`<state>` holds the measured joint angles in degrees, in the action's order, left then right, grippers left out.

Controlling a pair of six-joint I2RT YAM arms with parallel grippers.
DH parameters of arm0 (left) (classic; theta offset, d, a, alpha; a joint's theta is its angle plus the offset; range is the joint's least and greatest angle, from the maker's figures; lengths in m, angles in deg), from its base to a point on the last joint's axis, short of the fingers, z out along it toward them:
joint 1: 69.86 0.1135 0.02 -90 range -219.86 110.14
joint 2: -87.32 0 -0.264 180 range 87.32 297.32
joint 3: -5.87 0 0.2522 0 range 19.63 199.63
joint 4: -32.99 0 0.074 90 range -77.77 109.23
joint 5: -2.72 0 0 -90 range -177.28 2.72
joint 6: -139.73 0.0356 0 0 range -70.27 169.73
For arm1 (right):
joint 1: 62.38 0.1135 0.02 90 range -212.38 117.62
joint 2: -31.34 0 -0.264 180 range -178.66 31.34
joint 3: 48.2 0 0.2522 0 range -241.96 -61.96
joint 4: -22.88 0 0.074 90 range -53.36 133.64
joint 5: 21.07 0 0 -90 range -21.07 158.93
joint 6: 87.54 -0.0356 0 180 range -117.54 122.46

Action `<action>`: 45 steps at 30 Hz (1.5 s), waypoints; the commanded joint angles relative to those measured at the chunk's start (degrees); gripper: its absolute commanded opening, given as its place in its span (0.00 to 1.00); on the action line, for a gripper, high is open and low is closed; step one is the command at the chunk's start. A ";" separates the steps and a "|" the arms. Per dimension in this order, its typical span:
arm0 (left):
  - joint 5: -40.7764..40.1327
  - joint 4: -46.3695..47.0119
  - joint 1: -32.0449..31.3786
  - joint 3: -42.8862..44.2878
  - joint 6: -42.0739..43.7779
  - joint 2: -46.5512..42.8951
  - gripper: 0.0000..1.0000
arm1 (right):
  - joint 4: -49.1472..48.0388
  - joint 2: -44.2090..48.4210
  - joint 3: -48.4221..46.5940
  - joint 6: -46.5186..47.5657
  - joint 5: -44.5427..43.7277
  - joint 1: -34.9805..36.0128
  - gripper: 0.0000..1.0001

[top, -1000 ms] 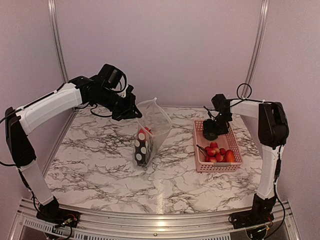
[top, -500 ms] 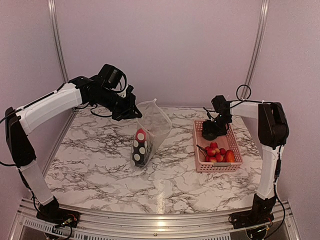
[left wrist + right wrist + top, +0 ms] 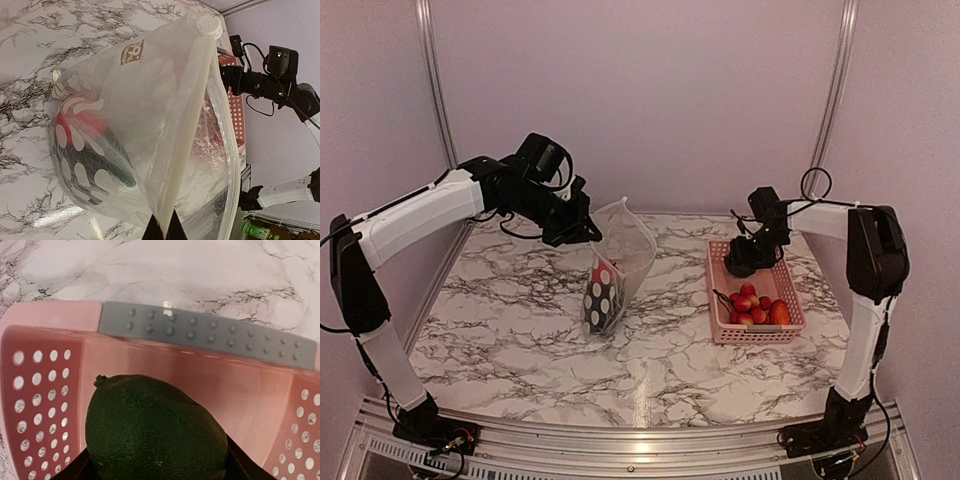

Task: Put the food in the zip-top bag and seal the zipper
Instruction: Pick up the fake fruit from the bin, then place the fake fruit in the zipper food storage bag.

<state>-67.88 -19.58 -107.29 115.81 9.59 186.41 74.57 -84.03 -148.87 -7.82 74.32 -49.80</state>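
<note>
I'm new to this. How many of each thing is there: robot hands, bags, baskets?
Robot hands: 2, the left hand pinching the bag's edge, the right hand over the basket
Clear bag: 1
Pink basket: 1
Total: 4

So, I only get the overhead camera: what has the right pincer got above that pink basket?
Observer: Its wrist camera shows a dark green, pebbly toy fruit held by the right pincer.
Operator: Is the left one really gripping the bag?
Observer: Yes, the left pincer pinches the zipper strip partway along one side of the mouth of the zip-top bag.
Operator: Anything else I'm missing?
Observer: A round white tab at the zipper's far end.
</note>
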 commanded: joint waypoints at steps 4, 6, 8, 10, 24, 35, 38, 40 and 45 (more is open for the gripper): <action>-0.16 1.50 0.26 -1.68 -0.52 -1.74 0.00 | 1.84 10.53 0.80 -1.71 -0.82 3.48 0.61; -0.02 2.00 0.30 -1.70 -0.72 -1.48 0.00 | 3.13 11.84 0.27 -1.51 -1.45 5.57 0.61; -0.06 2.77 0.25 -1.89 -1.09 -1.38 0.00 | 3.79 13.29 -0.43 -1.61 -1.41 8.03 0.61; -0.15 4.55 0.25 -2.65 -1.53 -1.83 0.00 | 3.83 14.35 -1.60 -1.86 -0.50 10.24 0.61; 0.84 4.98 0.25 -2.65 2.48 -1.23 0.00 | 2.46 15.13 -20.50 -7.66 8.99 22.01 0.59; 2.82 6.31 0.34 -1.48 2.84 -1.09 0.00 | 0.13 12.02 -21.78 -5.37 18.18 30.35 0.57; 2.56 6.88 0.34 -1.96 2.30 -1.34 0.00 | -0.32 11.96 -21.03 -5.82 20.83 31.06 0.57; 1.18 6.97 0.34 -2.49 1.95 -1.81 0.00 | -0.34 12.16 -20.25 -6.05 21.04 31.43 0.57; -0.31 7.06 0.52 -3.43 1.66 -2.77 0.00 | 0.02 12.78 -16.97 -6.63 21.34 31.59 0.57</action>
<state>-66.97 -13.66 -107.25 113.23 11.36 186.08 74.90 -71.53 -167.54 -14.45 94.28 -18.55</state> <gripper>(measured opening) 0.009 0.631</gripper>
